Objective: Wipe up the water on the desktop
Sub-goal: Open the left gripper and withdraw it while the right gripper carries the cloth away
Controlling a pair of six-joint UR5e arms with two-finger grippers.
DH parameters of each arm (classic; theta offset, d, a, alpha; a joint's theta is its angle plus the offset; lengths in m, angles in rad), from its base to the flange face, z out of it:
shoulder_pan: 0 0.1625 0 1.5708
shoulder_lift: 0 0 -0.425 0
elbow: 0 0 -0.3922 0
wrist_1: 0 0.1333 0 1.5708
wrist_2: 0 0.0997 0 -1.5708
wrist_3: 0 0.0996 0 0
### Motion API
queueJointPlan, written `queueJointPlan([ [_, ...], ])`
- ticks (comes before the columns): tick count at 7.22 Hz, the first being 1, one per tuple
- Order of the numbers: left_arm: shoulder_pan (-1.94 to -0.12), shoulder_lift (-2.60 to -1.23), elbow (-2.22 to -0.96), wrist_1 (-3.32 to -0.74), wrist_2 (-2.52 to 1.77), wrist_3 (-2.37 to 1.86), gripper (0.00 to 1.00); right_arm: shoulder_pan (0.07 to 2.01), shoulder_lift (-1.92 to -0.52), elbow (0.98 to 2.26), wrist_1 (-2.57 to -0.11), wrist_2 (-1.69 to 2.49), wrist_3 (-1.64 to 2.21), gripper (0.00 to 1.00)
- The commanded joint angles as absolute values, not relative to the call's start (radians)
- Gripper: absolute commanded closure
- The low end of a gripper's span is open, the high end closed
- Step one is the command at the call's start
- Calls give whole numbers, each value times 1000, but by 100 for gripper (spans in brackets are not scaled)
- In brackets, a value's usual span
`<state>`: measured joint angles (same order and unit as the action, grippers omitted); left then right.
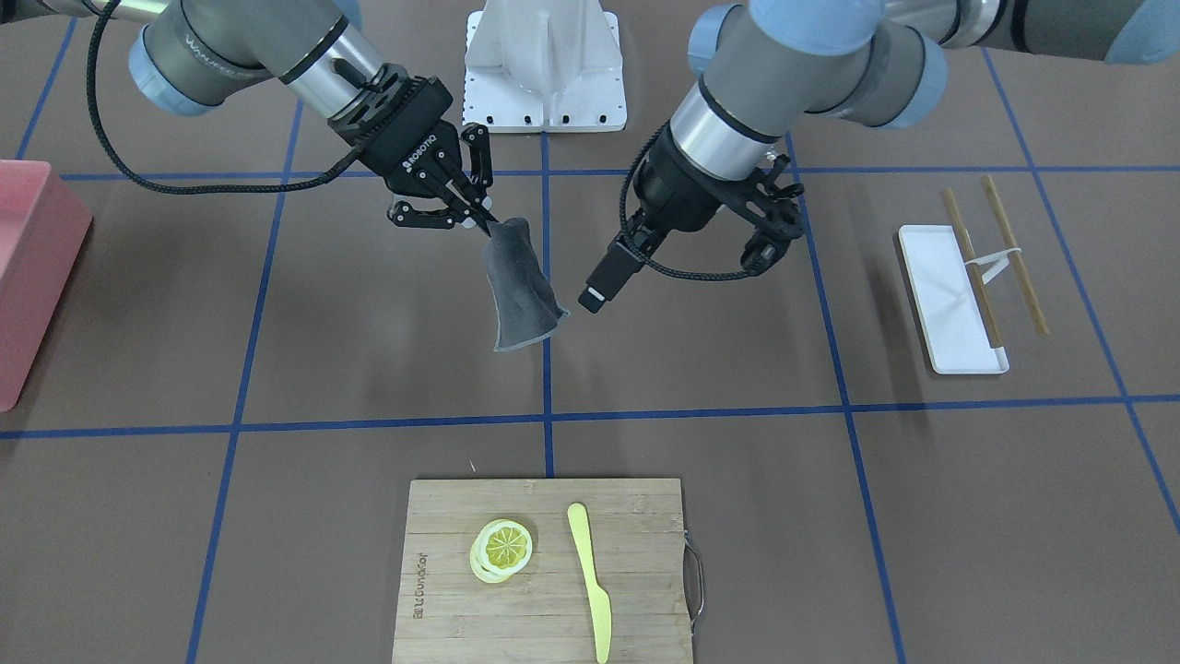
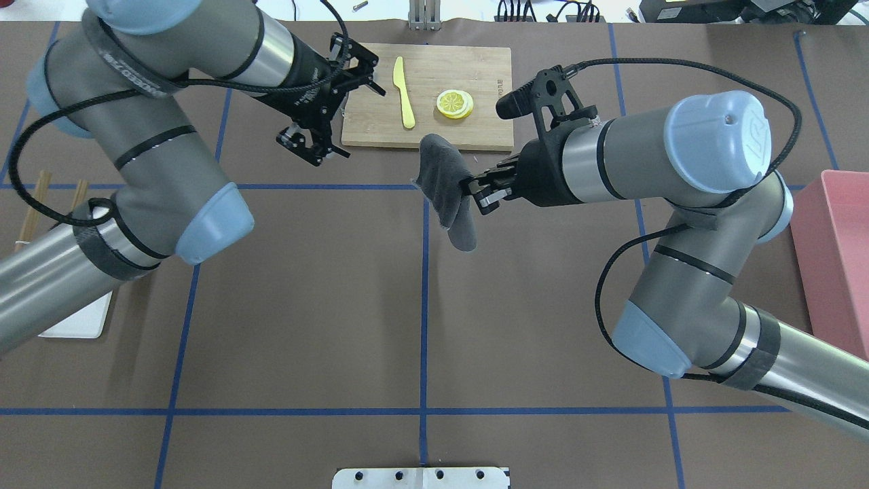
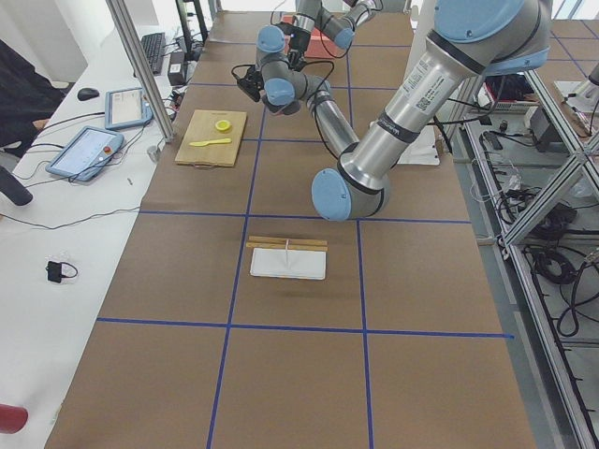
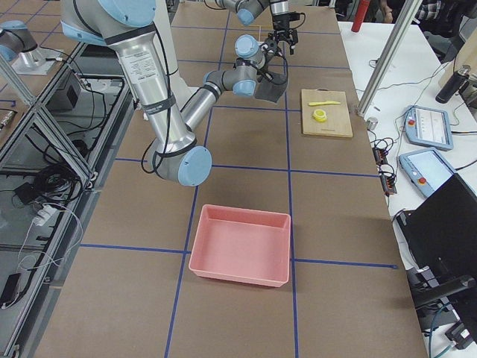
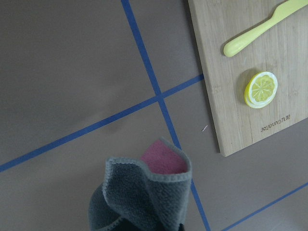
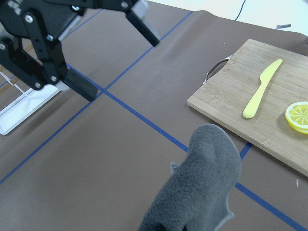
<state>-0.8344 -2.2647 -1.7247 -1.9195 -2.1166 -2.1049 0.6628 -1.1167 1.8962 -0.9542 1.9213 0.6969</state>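
Note:
My right gripper (image 2: 475, 191) is shut on the top of a dark grey cloth (image 2: 445, 187). The cloth hangs off the brown desktop (image 2: 305, 305), above the middle blue tape line. It also shows in the front view (image 1: 521, 286), with the right gripper (image 1: 481, 219) pinching its upper corner, and in both wrist views (image 6: 202, 187) (image 5: 139, 197). My left gripper (image 2: 353, 119) is open and empty, to the left of the cloth by the cutting board's near corner. The right wrist view shows it too (image 6: 113, 55), with its jaws wide apart. I can make out no water.
A bamboo cutting board (image 2: 475, 68) at the far middle carries a lemon slice (image 2: 455, 103) and a yellow knife (image 2: 404, 92). A white tray (image 1: 949, 295) and chopsticks (image 1: 1014, 254) lie on my left side. A pink bin (image 2: 838, 258) stands on my right.

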Motion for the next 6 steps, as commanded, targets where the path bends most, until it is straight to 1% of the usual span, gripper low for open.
queueJointPlan([
  [1,-941,-2171,-1787,-1917,-2109,-1773,2,725,-1240,1957,-1055,1933,701,100],
  [2,-975,-2157,-1792,-1908,-2097,-1647,2,776,-1235,2021,-1323,1951,684,100],
  [3,-988,-2125,-1793,-1905,-2074,-1573,2,822,-1221,2055,-1491,1936,622,100],
  [4,-1003,-2065,-1805,-1907,-2074,-1471,2,857,-1235,2048,-1544,1916,551,100],
  [5,-1026,-1942,-1868,-1905,-2077,-1213,2,886,-1249,2048,-1651,1898,440,100],
  [6,-1035,-1822,-1935,-1908,-2083,-1040,2,909,-1250,2055,-1771,1849,273,100],
])
